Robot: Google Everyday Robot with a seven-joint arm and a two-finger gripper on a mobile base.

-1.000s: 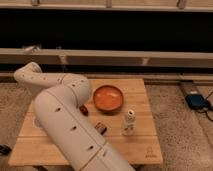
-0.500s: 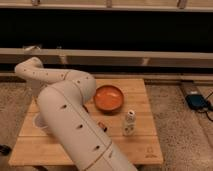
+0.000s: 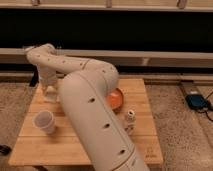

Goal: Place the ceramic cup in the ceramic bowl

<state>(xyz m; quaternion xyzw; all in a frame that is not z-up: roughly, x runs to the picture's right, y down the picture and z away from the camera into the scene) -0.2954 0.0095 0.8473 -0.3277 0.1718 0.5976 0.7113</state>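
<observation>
A white, smooth-shelled robot arm (image 3: 95, 120) with rows of small round holes in its casing rises from the near edge of a pale, square wooden-slat table (image 3: 147, 137) and hides the left side of a wide, shallow, glossy orange ceramic bowl (image 3: 116, 99). From an elbow above the bowl, the arm doubles back to the bowl's left and bends down, ending in the two-finger gripper (image 3: 49, 90), which hangs low over the boards well to the left of the bowl.

The gripper's fingers are drawn fully together. A pale squarish shape appears at the gripper's tip, far left of the bowl and outside it. Whether it is part of the gripper itself or something the fingers have hold of cannot be told, as shape and gripper blur into one pale mass.

A white tapered cup (image 3: 44, 121), matte and round-mouthed, stands to the front-left of the bowl, apart from the gripper. A small pale bottle-shaped object (image 3: 130, 119) stands just to the bowl's front-right. A flat blue object (image 3: 196, 101) lies on the speckled floor to the right of the bowl, off the table.
</observation>
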